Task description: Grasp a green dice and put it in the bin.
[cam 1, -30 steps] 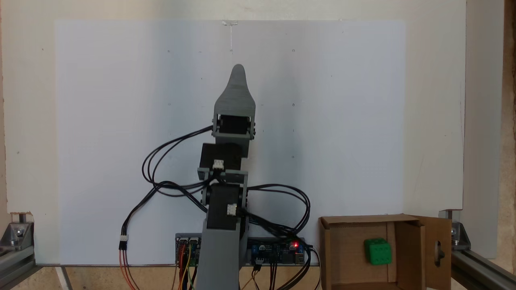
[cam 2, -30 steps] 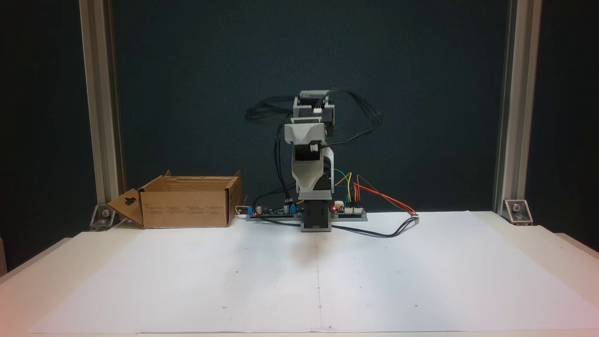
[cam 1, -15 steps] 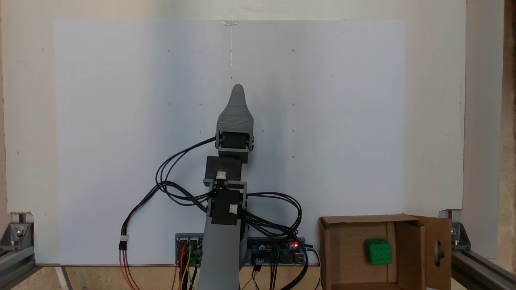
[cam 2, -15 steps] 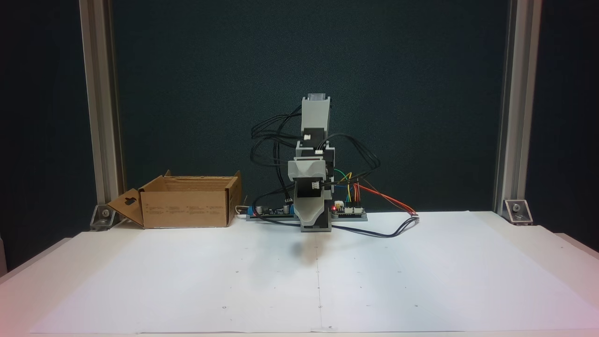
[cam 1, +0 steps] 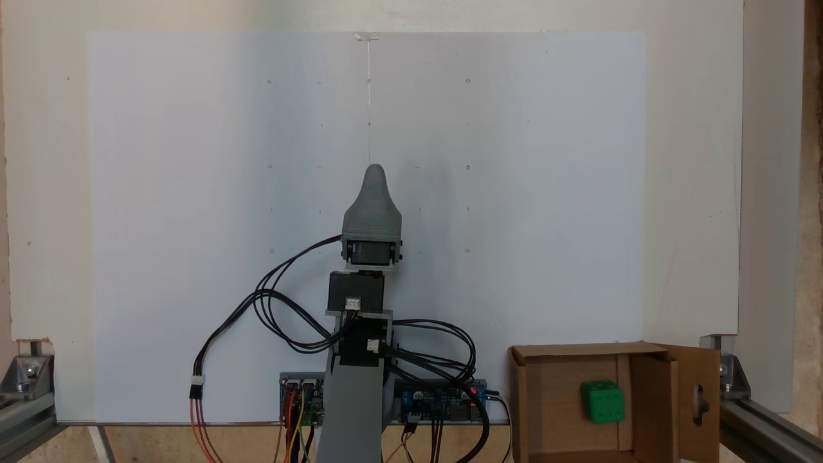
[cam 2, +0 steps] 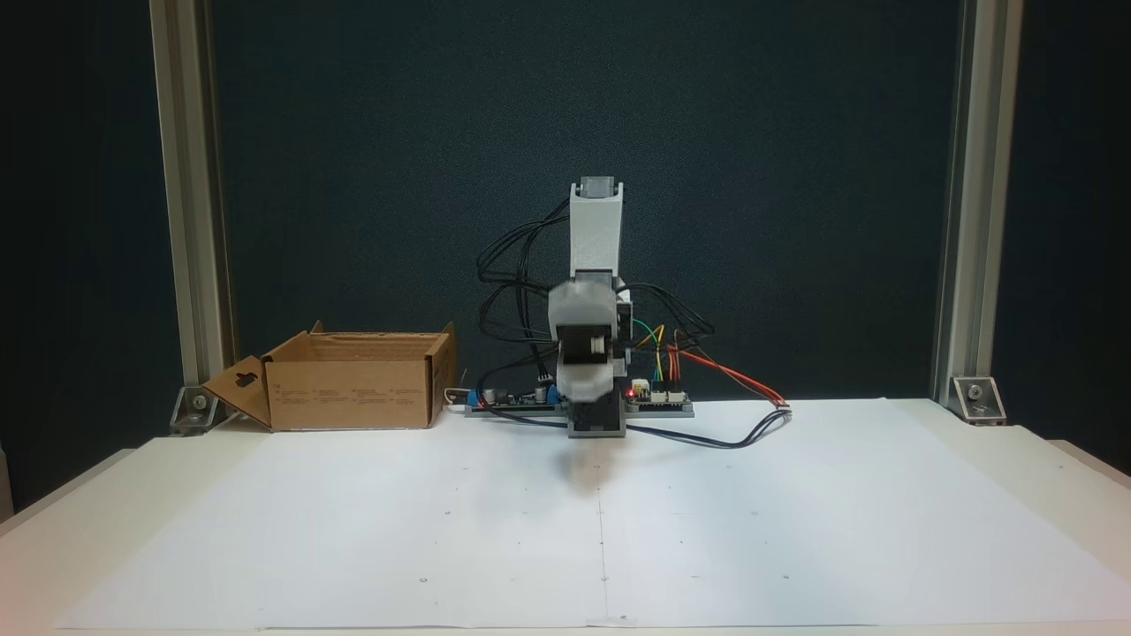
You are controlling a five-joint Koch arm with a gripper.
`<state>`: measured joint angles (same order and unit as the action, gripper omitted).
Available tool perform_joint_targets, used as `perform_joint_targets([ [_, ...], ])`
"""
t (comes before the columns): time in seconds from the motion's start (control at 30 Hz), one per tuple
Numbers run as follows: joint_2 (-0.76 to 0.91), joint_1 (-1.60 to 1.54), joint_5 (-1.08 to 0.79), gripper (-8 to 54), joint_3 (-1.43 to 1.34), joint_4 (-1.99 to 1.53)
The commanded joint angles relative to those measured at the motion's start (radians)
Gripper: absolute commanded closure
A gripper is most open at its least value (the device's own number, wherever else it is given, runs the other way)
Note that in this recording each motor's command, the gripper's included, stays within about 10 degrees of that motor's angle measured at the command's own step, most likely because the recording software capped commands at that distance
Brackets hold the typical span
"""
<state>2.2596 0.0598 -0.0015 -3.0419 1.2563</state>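
Observation:
The green dice (cam 1: 602,402) lies on the floor inside the bin (cam 1: 566,351), a brown cardboard box at the lower right of a fixed view, beside the arm's base. In the other fixed view the bin (cam 2: 353,390) stands at the left and its walls hide the dice. My gripper (cam 1: 374,170) is over the white sheet in the middle, far left of the bin, pointing away from the base. Seen from the front, the gripper (cam 2: 583,399) is blurred and hangs low just ahead of the base. Its jaws lie one above the other, with nothing seen between them.
The bin's flap with a keyhole cut-out (cam 1: 699,402) hangs open at the right. Controller boards (cam 1: 443,400) and loose cables (cam 1: 276,308) sit around the base. Aluminium frame posts (cam 2: 193,203) stand at the table's corners. A white paper sheet (cam 2: 601,521) covers the table.
The arm has folded back toward its base and the gripper has come down lower. The dice and the bin have not moved.

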Motion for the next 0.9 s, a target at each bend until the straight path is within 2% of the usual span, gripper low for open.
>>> perform_joint_targets([
  [0.0,0.110,0.002,0.015,1.5,-0.026,0.114],
  [0.87,0.103,-0.017,0.017,1.1,-0.086,0.120],
])
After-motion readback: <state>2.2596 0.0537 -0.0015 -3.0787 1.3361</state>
